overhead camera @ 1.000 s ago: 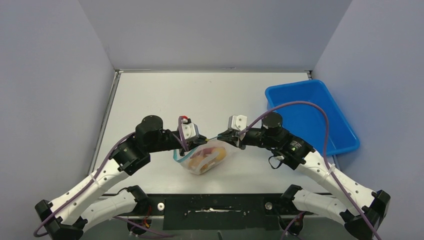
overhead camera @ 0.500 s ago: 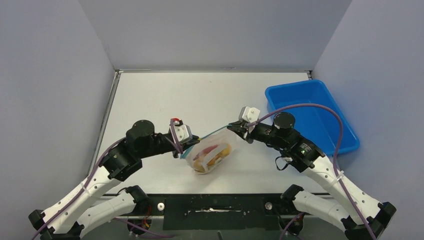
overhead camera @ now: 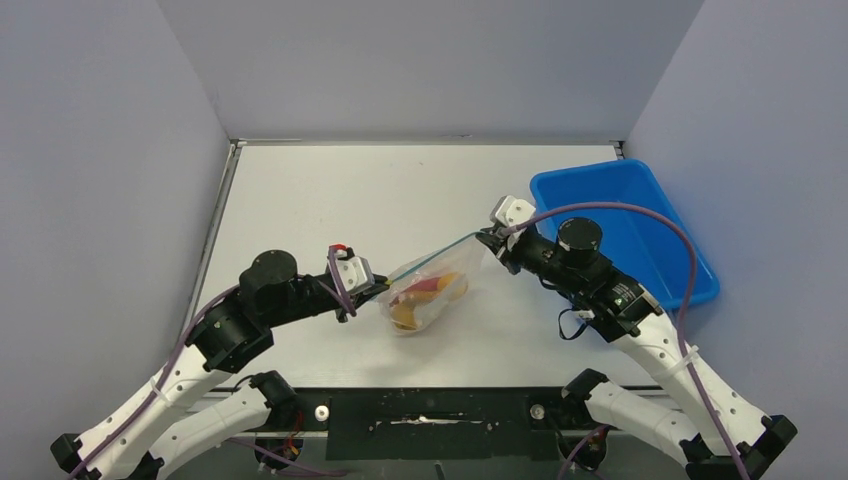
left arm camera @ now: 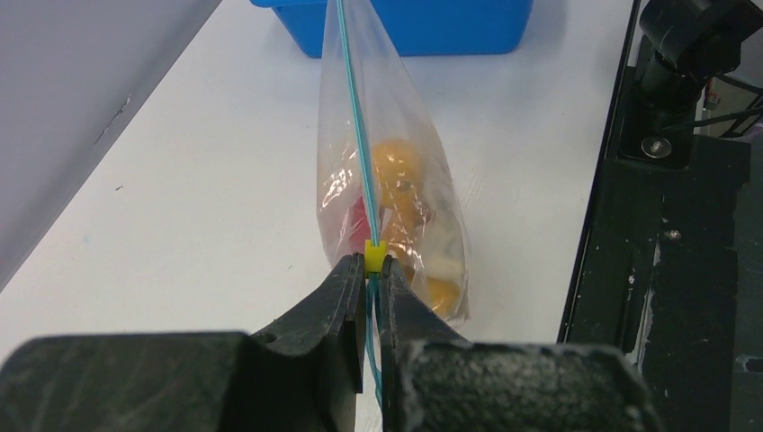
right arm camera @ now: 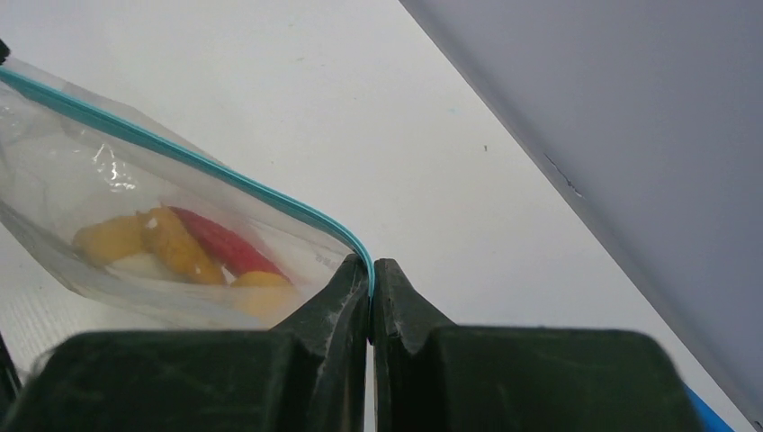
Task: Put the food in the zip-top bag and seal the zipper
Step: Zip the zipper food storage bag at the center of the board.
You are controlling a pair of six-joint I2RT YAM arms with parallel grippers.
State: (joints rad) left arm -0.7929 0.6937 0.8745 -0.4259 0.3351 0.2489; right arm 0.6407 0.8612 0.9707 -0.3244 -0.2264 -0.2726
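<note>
Top external view: zip-top bag [overhead camera: 430, 292] with food [overhead camera: 425, 298] sits left of the blue tray [overhead camera: 585, 172], zipper [overhead camera: 436, 258] stretched lengthwise toward it. Left gripper [overhead camera: 379, 289] and right gripper [overhead camera: 490, 240] each clamp one zipper end.

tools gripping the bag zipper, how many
2. The left tool is shut on the zipper at the zip-top bag's left end, beside a yellow slider; the right tool is shut on its right end.
</note>
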